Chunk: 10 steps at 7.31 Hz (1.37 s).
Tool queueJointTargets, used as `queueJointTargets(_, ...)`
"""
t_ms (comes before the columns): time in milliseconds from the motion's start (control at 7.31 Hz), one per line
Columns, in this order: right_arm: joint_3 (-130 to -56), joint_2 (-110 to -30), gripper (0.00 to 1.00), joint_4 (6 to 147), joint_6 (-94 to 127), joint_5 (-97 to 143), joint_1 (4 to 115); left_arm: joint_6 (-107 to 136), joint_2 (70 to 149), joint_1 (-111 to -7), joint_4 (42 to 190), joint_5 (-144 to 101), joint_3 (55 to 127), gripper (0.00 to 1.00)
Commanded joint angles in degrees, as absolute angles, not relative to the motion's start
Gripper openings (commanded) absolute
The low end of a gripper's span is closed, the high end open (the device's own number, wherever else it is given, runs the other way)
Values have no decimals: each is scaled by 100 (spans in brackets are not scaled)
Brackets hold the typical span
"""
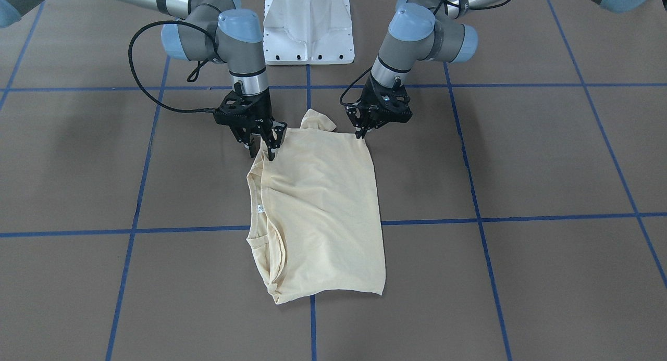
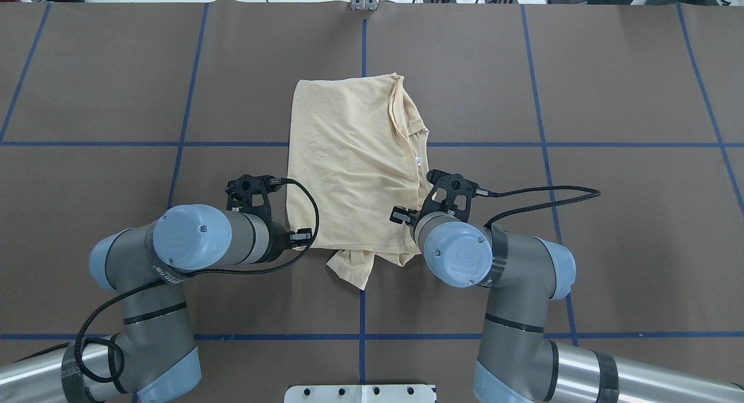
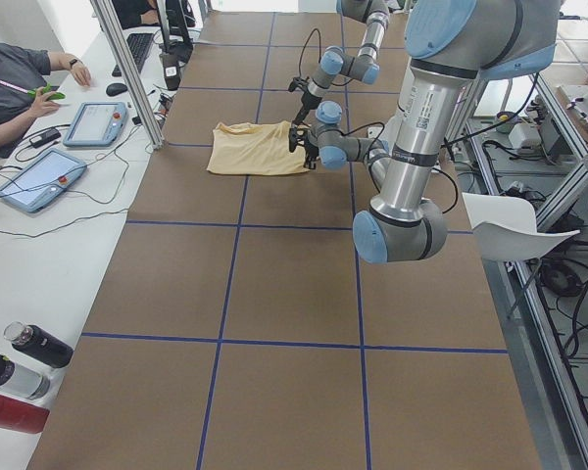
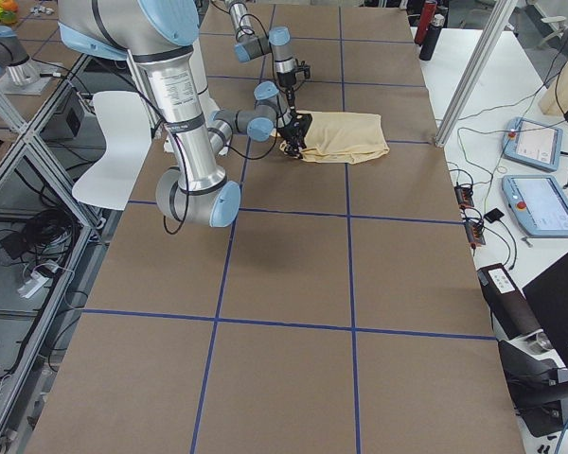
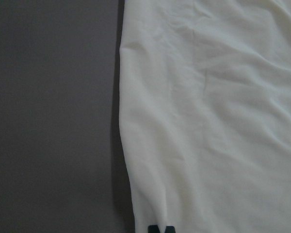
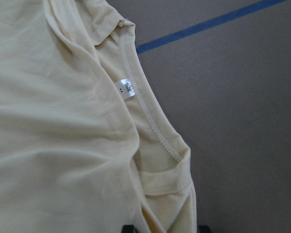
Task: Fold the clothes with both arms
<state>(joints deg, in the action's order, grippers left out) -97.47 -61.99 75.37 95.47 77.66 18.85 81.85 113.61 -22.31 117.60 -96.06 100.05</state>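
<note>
Plainly folded in half, a cream shirt (image 2: 349, 159) lies flat at mid-table (image 2: 116, 71). Nearest the robot, the left gripper (image 1: 359, 134) has its fingers together at a corner, and the right gripper (image 1: 262, 152) is spread astride the shoulder edge. Farther along, only the right wrist view lets us read the neck label (image 6: 125, 88): "SIZE".
</note>
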Motion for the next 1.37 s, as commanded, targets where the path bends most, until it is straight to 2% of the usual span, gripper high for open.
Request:
queueJointTargets(0,-9703,-6196,53,7550,9475,7690,1881,8174,11364,-2224,11760,-9606,10002,0)
queueJointTargets(274,-9686,-6196,53,7550,9369,7620,1881,8174,11364,-2224,11769,-9606,9993,0)
queueJointTargets(410,-9694,-6179,48,7550,9369,7620,1881,8174,11364,-2224,11769,-9606,9993,0)
queueJointTargets(547,-9651,-6144,39,7550,9378,7620,1881,8174,11364,-2224,11760,-9606,10002,0)
queueJointTargets(958,-9589,-6143,44,7550,9343,7585,1881,8165,11373,-2224,11760,-9606,10002,0)
queueJointTargets(1095,-9589,-6126,42,7550,9343,7576,1881,8165,11373,-2224,11768,-9606,10002,0)
queueJointTargets(1231,-9580,-6091,17,7550,9351,7576,1881,8174,11373,-2224,11769,-9606,10011,0)
